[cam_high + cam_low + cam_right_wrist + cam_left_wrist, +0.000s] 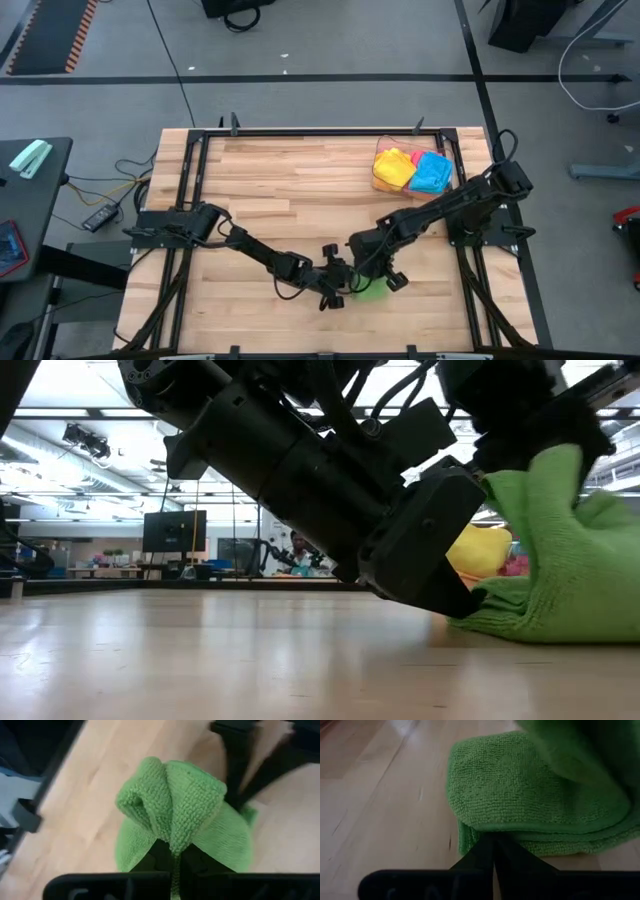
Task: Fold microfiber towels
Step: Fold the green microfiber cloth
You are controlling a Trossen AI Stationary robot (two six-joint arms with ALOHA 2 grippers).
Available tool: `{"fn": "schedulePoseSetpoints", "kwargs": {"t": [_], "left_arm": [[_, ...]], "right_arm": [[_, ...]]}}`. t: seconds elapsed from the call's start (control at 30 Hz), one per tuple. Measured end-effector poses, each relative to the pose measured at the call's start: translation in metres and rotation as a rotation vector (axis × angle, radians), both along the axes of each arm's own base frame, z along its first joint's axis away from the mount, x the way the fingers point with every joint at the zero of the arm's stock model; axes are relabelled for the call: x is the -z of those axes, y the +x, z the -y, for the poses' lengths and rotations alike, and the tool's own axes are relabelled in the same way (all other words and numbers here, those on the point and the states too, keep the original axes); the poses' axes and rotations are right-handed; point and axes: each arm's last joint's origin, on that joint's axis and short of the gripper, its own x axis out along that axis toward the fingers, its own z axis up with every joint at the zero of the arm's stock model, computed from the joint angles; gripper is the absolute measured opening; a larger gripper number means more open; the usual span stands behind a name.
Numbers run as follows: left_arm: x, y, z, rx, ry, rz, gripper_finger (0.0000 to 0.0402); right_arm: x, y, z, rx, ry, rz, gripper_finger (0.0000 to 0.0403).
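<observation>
My left gripper (335, 297) sits near the front edge of the table (270, 190), pinched closed with nothing in it, just beside the green towel (370, 290). My right gripper (372, 277) pinches that towel's fold tight. More towels (415, 170) fill the clear bin (380, 183) by the back right corner.

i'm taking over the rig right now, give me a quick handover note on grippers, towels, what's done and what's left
Right gripper: shut on the green towel, pinching up a bunched fold of it near the table's front edge.
Left gripper: shut, at the near edge of the same towel, tips against its folded layers.
Green towel: partly folded, its lower layers lying on the table.
Yellow, blue and pink towels: lying loose in the clear bin at the far right of the table.
Done: the green fold is begun.
Left: finish the green towel, then fold those in the bin.
</observation>
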Motion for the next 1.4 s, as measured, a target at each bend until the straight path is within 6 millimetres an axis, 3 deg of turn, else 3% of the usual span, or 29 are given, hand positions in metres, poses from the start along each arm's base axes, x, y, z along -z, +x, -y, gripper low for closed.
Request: {"fn": "schedulePoseSetpoints", "kwargs": {"t": [0.23, 0.37, 0.67, 0.9, 1.17, 1.3, 1.4], "left_arm": [[0.000, 0.000, 0.000, 0.004, 0.007, -0.001, 0.0008], [0.000, 0.000, 0.000, 0.004, 0.007, -0.001, 0.0016], [0.000, 0.000, 0.000, 0.004, 0.009, -0.003, 0.0020], [0.000, 0.000, 0.000, 0.005, 0.009, -0.003, 0.0009], [0.001, -0.001, 0.000, 0.003, 0.008, -0.007, 0.0028], [0.001, -0.001, 0.001, 0.003, 0.008, -0.011, 0.0017], [0.001, -0.002, 0.002, 0.005, 0.008, -0.012, 0.0010]], "right_arm": [[0.011, 0.000, 0.023, 0.018, -0.080, 0.015, 0.0008], [0.019, -0.002, 0.026, 0.022, -0.076, 0.041, 0.0014], [0.031, -0.005, 0.028, 0.067, -0.126, 0.076, 0.0120], [0.004, -0.001, 0.037, 0.127, -0.140, 0.032, 0.0189], [-0.024, -0.007, 0.043, 0.187, -0.100, 0.018, 0.0192], [-0.044, -0.016, 0.028, 0.147, 0.019, 0.115, 0.0187], [-0.046, -0.027, 0.013, 0.125, 0.070, 0.233, 0.0184]]}}
